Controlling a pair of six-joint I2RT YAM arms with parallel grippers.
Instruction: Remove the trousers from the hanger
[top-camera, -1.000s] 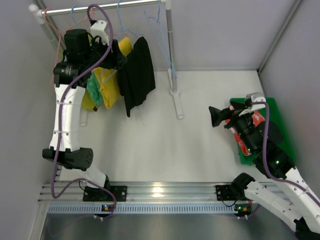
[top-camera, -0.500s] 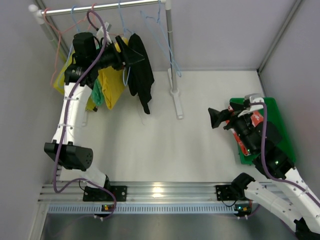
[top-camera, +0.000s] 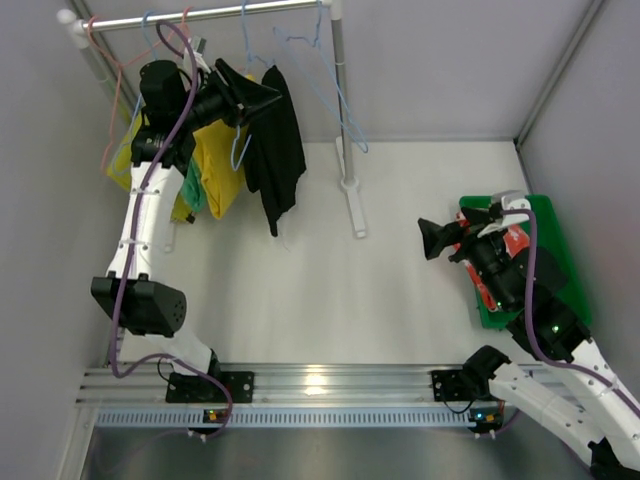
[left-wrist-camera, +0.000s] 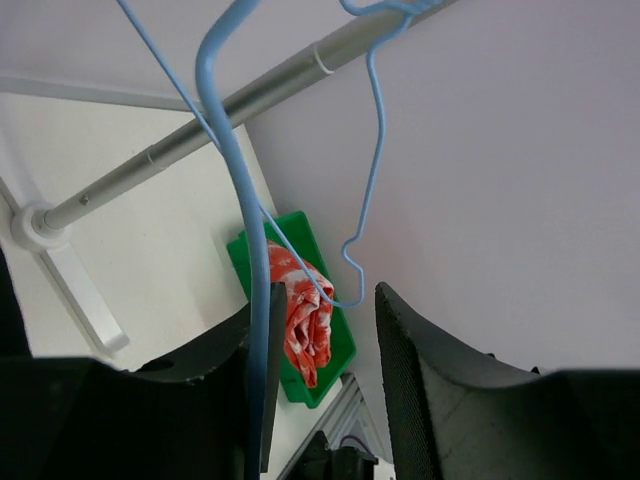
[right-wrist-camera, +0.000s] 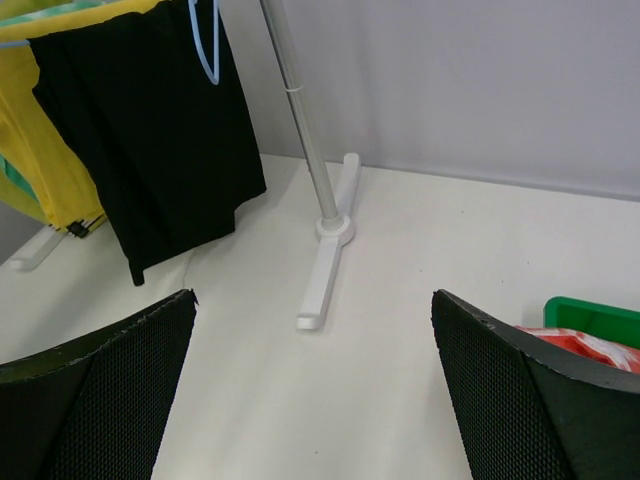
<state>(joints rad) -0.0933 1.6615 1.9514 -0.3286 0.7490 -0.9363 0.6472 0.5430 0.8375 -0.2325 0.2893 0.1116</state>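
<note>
Black cloth trousers (top-camera: 275, 150): hang at the silver metal rail (top-camera: 230, 11), beside yellow pairs (top-camera: 222, 170).
Red-orange patterned trousers (left-wrist-camera: 300, 320): in the green plastic tray (top-camera: 555, 225), right table edge.
Room: white table (top-camera: 350, 290) stretches from rail to tray.
Left gripper (left-wrist-camera: 330, 292): up at rail, part-spread around light blue wire hanger (left-wrist-camera: 225, 120).
Right gripper (right-wrist-camera: 312, 295): high above table by tray, spread wide.

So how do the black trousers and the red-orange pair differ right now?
Place: the black trousers hang below the rail; the red-orange trousers lie in the green tray.
Pose: the black trousers hang long and fairly flat; the red-orange trousers are bunched in a bundle.
Look: the black trousers are plain; the red-orange trousers carry a white pattern.
Both are cloth.
</note>
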